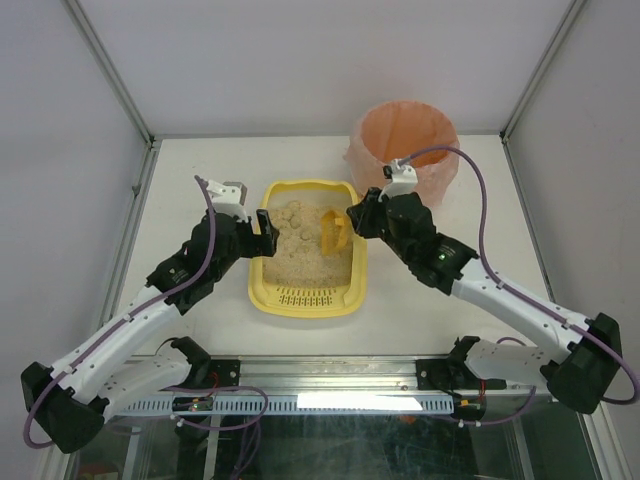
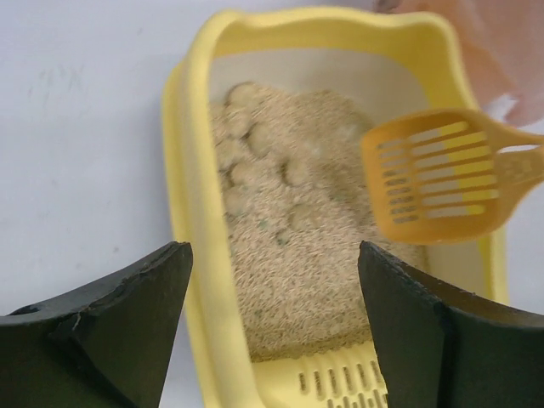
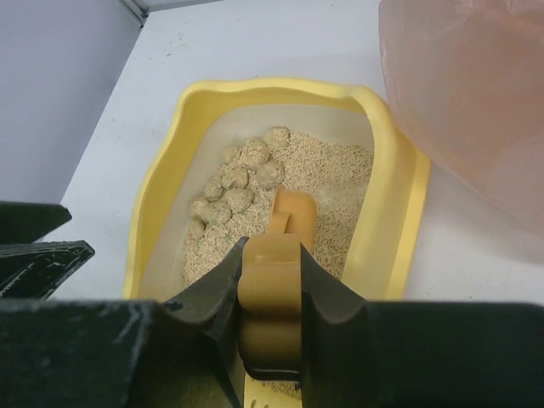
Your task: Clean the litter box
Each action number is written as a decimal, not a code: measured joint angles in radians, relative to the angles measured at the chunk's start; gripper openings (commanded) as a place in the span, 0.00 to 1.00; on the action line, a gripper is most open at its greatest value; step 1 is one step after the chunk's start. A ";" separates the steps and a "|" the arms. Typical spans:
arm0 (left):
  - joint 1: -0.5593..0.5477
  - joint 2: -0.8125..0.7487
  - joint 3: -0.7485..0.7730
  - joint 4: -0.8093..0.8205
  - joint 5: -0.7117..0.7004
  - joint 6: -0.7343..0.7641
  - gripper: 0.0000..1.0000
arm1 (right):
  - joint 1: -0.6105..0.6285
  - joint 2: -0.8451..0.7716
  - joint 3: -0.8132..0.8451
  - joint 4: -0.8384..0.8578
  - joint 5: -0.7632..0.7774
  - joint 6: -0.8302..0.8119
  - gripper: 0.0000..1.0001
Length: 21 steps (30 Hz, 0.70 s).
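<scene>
The pale-yellow litter box (image 1: 258, 285) sits mid-table, its slotted grate toward the arms and beige litter inside. Several clumps (image 3: 234, 183) lie at the far left of the litter. My left gripper (image 1: 262, 230) hovers at the box's left rim (image 2: 191, 170). It stands open (image 2: 274, 251) with nothing between its fingers. My right gripper (image 1: 355, 215) is shut (image 3: 270, 255) on the handle of the orange slotted scoop (image 3: 293, 212). The scoop's head (image 2: 433, 174) hangs over the right side of the litter, beside the clumps.
A round bin lined with a pink-orange bag (image 1: 405, 140) stands at the back right, close to the box's far right corner (image 3: 476, 93). White walls with metal frame posts close in the table on three sides.
</scene>
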<state>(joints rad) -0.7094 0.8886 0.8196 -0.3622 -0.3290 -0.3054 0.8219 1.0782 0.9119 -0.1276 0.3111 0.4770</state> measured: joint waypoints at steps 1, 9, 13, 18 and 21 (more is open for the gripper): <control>0.031 -0.004 -0.016 -0.023 0.008 -0.029 0.79 | 0.000 0.027 0.022 -0.008 0.008 -0.010 0.00; 0.076 -0.005 -0.110 -0.052 0.026 -0.198 0.65 | 0.000 0.251 0.188 -0.066 0.073 -0.082 0.00; 0.076 0.020 -0.143 -0.034 0.027 -0.248 0.62 | 0.000 0.358 0.280 -0.093 0.113 -0.110 0.00; 0.076 0.069 -0.146 -0.030 0.003 -0.286 0.66 | 0.000 0.453 0.364 -0.124 0.147 -0.132 0.00; 0.076 0.098 -0.146 -0.031 -0.021 -0.288 0.64 | 0.000 0.480 0.380 -0.132 0.148 -0.132 0.00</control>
<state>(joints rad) -0.6334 0.9867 0.6739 -0.3931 -0.3496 -0.5938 0.8219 1.5578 1.2919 -0.2592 0.4591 0.3447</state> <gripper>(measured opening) 0.655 0.228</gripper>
